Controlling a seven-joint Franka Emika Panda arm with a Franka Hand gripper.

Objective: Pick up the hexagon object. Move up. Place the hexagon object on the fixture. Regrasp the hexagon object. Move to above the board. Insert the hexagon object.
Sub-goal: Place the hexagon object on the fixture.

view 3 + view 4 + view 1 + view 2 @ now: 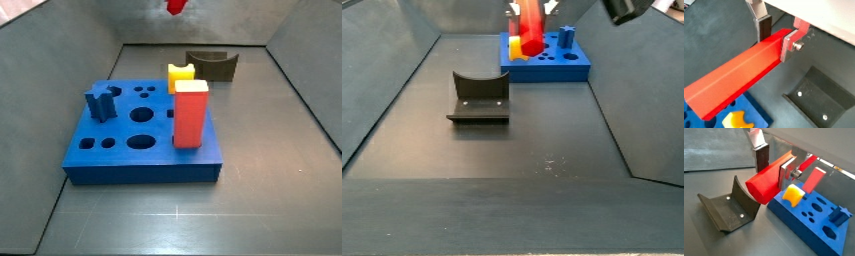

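Observation:
My gripper (pixel 776 42) (pixel 773 172) is shut on the hexagon object (pixel 734 82) (pixel 767 184), a long red rod that runs from between the fingers down toward the floor. In the second wrist view the rod's free end hangs over the gap between the dark fixture (pixel 725 208) (pixel 821 97) and the blue board (pixel 817 220). In a side view only the rod's tip (pixel 175 6) shows, at the top edge, high above the fixture (pixel 211 64) and behind the board (pixel 134 140). In a side view the gripper (pixel 532 6) is at the top edge, beyond the fixture (pixel 477 97).
On the board stand a tall red block (pixel 191 113) (pixel 813 178), a yellow notched block (pixel 182 72) (pixel 792 194) and a blue peg (pixel 100 104) (pixel 841 214). Grey walls close in the floor on the sides. A dark object (pixel 624 10) hangs at the upper right.

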